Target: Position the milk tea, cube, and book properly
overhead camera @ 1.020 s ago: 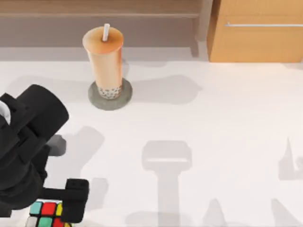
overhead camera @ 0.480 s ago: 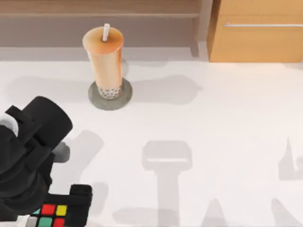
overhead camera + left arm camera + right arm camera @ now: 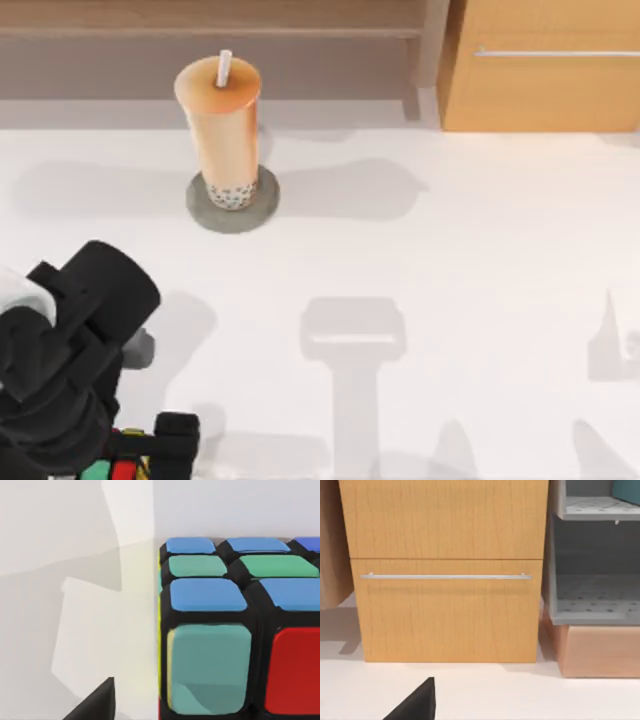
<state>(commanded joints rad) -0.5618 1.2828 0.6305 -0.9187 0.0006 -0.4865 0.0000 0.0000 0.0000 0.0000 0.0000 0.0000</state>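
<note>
The milk tea (image 3: 224,130) stands upright on a flat grey round disc (image 3: 232,202) at the table's back left. My left gripper (image 3: 130,462) is at the front left edge, open at the cube (image 3: 122,468), whose red, green and yellow squares peek out beside a black finger (image 3: 177,440). In the left wrist view the cube (image 3: 235,630) sits very close, showing blue, green, teal and red squares. The book is out of view. A dark part of my right gripper (image 3: 415,705) shows in the right wrist view, facing the cabinet.
A wooden cabinet with a drawer handle (image 3: 545,65) stands at the back right. Beside it is a grey open shelf (image 3: 590,595), with a teal corner (image 3: 627,489) on its upper level. A low wooden ledge (image 3: 210,20) runs along the back.
My left arm has moved toward the front and slightly right, while the cube has stayed in place. The milk tea has not moved.
</note>
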